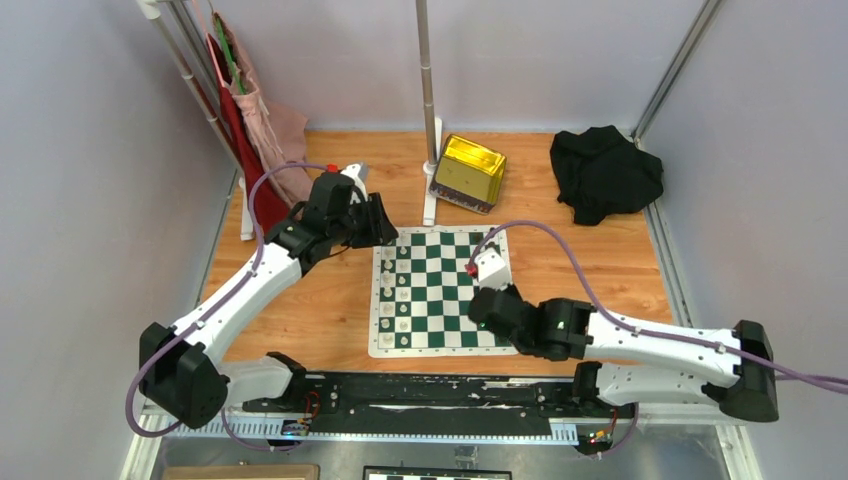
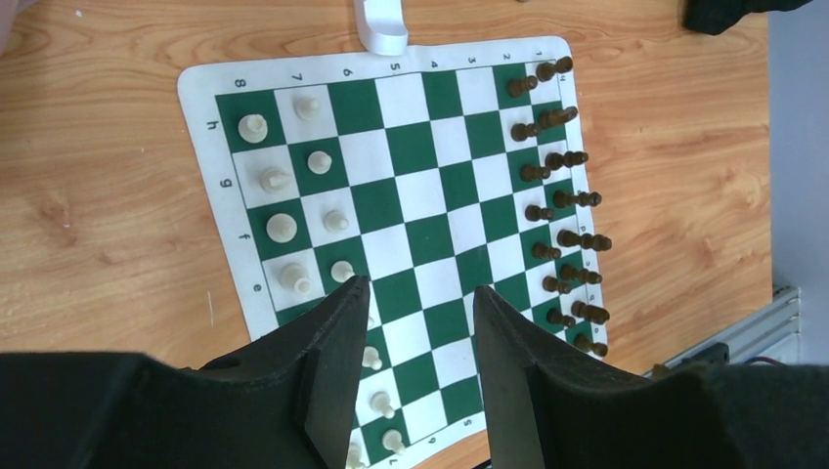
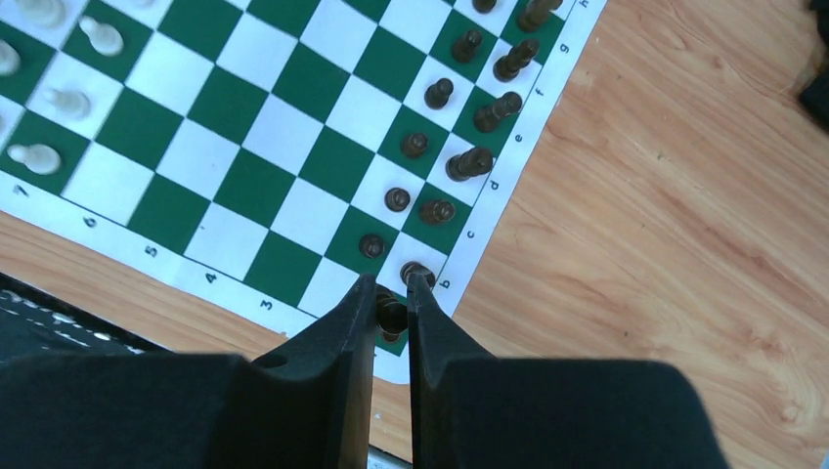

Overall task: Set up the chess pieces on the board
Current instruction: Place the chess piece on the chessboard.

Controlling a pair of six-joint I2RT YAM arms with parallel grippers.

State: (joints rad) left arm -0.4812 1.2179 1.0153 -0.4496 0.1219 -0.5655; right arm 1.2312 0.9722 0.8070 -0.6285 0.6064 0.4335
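**Right gripper pinches a dark piece above the board's near right corner**

At the far left, some clothes (image 1: 250, 110) hang from a rack against the wall. The left gripper (image 2: 415, 288) is held over the far left corner of the board (image 2: 420, 195), its fingers spread wide with nothing between them.

The board is a flat green-and-white mat with a white border marked with letters and numbers. It lies in the middle of the wooden table (image 1: 300, 300), just in front of the arm bases. Cream pieces (image 2: 282, 227) stand in two lines down its left side.

The dark pieces (image 2: 577, 198) are small, slim and brown, each narrower than its square. They stand in two lines down the right side of the board, the outer line close to the white border. In the left wrist view, the taller ones fill the outer line and shorter, round-topped ones the inner line.

The right gripper (image 3: 391, 283) is high above the near right corner of the board. Its fingers are drawn close on either side of one dark piece (image 3: 392, 313), above the last square beside the border past the letter b. I cannot tell what kind of piece it is.

Behind the board, a shiny gold tin (image 1: 468, 172) sits beside a white pole (image 1: 428, 100). I cannot tell what it holds. Further right, a black cloth (image 1: 605, 170) lies crumpled in the far corner.
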